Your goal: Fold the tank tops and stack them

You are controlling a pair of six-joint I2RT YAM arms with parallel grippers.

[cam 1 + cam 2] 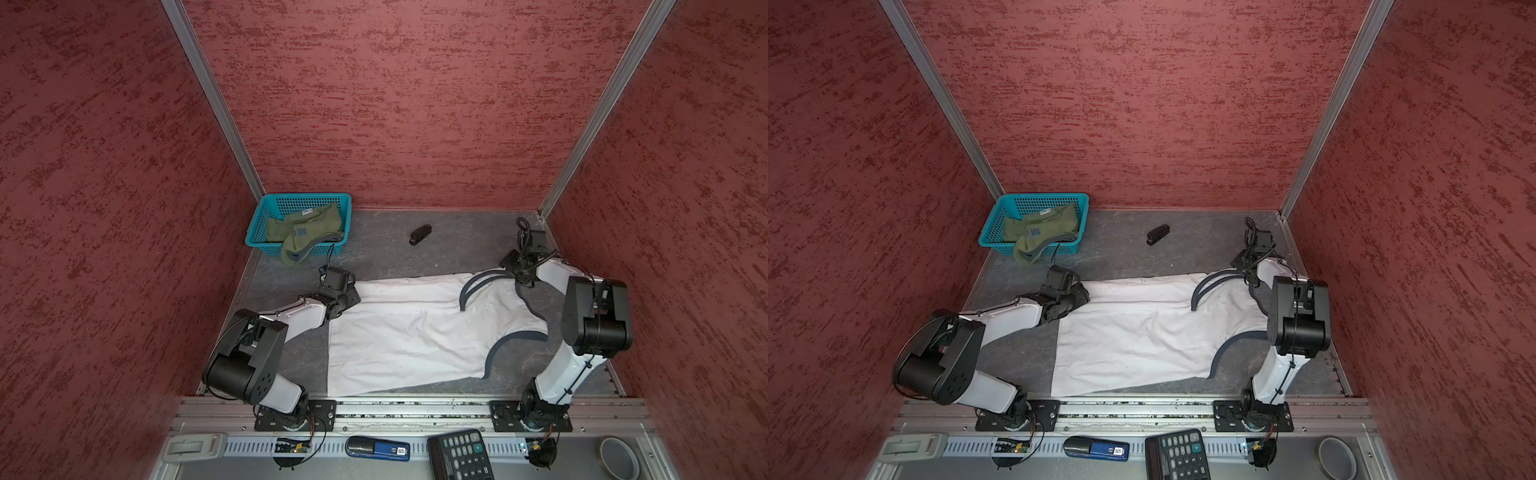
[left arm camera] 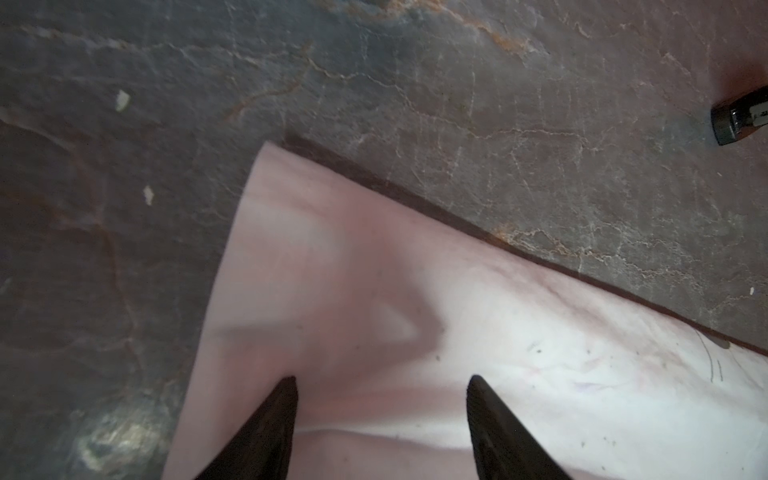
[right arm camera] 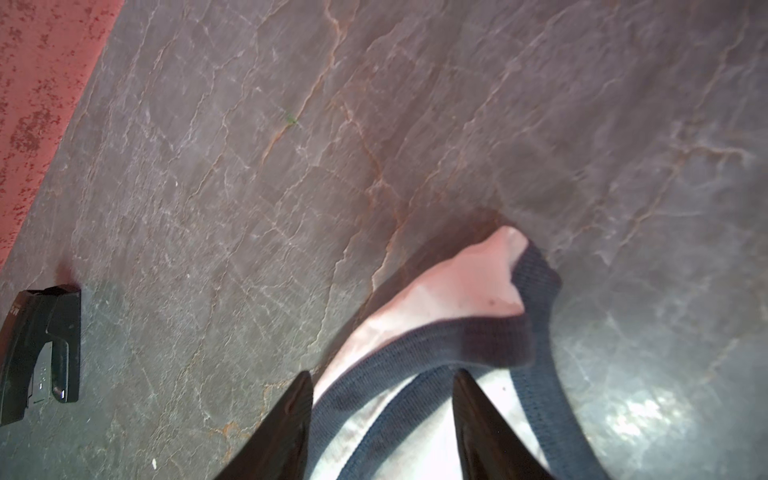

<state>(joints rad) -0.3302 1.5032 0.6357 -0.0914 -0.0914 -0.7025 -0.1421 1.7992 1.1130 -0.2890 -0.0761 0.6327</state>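
- White tank top [image 1: 415,332] lies flat on the table [image 1: 457,237], near edge by the front rail. Its long axis runs L-R in both top views, hem twd the left arm, straps twd the right arm.
- No gripper on that near edge. Both arms reach to the far long edge, one at each end.
- Left gripper [image 2: 382,378] is over the far hem corner [image 2: 270,158]. Fingers are well apart w/ flat cloth between the tips and nothing pinched. The corner lies just ahead of the tips.
- Right gripper [image 3: 382,374] is at the far strap [image 3: 457,286]. Jaws are apart, one either side of the dark-trimmed strap, not closed on it (strap end is bunched just past the tips).
- Key relation, as I judge it: both hands sit on the same far edge and the body of the shirt lies twd the robot from each. A pinch at both ends and a pull twd the near edge would halve it along the long axis. Each arm is nearer its own end, so no cross-reach is needed.
- Risk: the strap is narrow and rumpled, so the right pinch could catch only one layer.
- Farther back, a black stapler [image 1: 419,235] sits on the table, well apart from the cloth.
- Farthest, the olive tank top [image 1: 303,232] is bunched in the blue basket [image 1: 257,224] at the far-left corner, one part hanging over the basket's near rim. The left arm is nearer to it. It looks unfolded, so the task seems early on.
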